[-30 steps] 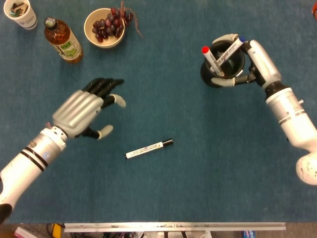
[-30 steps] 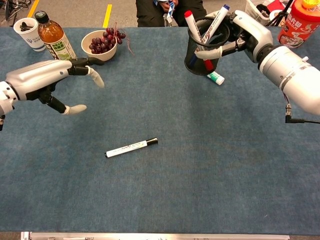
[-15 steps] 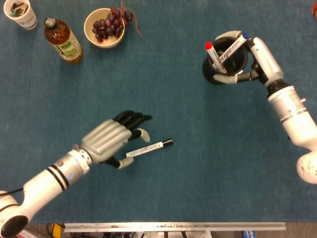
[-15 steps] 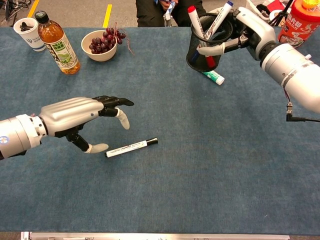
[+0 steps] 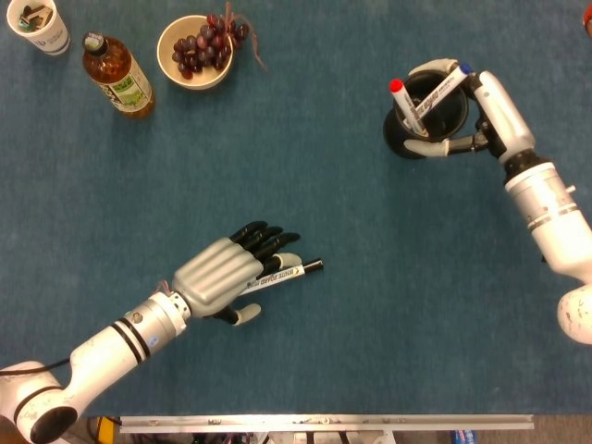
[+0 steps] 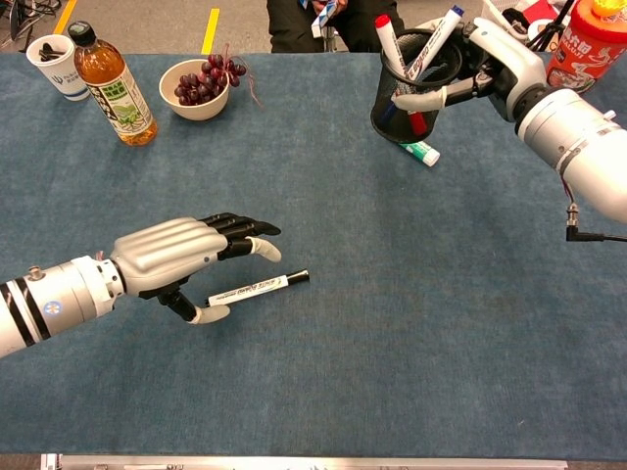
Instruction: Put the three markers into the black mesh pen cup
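A white marker with a black cap lies on the blue table. My left hand hovers over its left end with fingers spread and the thumb under it, holding nothing. My right hand grips the black mesh pen cup at the far right, tilted and raised. Inside the cup stand a red-capped marker and a blue-capped marker.
A bowl of grapes, a tea bottle and a paper cup stand at the far left. A green and white tube lies under the pen cup. An orange-lidded container stands at the far right.
My left hand has moved down and to the right from near the bowl until its fingers reach over the black-capped marker. My right hand shifted the pen cup slightly to the right.
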Tool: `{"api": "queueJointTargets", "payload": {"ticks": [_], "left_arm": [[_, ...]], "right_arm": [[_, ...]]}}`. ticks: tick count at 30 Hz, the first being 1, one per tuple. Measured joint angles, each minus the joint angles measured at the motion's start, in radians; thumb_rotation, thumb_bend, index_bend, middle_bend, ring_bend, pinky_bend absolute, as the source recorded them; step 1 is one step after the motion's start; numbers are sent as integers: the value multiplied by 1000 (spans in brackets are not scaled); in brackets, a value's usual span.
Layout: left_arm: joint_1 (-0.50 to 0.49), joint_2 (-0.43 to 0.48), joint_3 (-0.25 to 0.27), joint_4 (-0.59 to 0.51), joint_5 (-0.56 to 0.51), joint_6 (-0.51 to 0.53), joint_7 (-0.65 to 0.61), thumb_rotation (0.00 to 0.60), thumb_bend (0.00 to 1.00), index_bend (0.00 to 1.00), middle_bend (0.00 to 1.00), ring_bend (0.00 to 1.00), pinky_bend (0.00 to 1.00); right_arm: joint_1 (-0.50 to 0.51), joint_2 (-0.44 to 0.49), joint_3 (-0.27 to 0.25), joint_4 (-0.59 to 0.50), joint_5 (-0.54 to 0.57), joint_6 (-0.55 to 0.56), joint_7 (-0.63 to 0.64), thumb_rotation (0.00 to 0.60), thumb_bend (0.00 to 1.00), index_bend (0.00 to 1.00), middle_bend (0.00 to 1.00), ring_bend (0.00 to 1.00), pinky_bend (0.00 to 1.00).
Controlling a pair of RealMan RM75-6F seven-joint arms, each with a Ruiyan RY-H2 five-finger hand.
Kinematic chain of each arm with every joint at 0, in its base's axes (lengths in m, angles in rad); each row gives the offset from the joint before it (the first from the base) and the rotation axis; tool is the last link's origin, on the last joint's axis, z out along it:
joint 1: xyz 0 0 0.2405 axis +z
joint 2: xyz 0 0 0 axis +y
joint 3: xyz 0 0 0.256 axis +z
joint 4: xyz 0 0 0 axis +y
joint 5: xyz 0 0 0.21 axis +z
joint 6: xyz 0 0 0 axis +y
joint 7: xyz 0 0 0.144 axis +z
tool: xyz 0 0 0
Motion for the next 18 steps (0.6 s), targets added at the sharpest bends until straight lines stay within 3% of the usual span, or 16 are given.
{"api": "queueJointTargets", "payload": {"ticks": [18], "left_arm": [[11, -118, 10, 131, -2, 13, -12, 600, 310, 39, 3, 0, 41]], "right_arm": [[-9, 11, 1, -9, 9, 9, 4, 600, 315, 485, 427, 321, 416]]}}
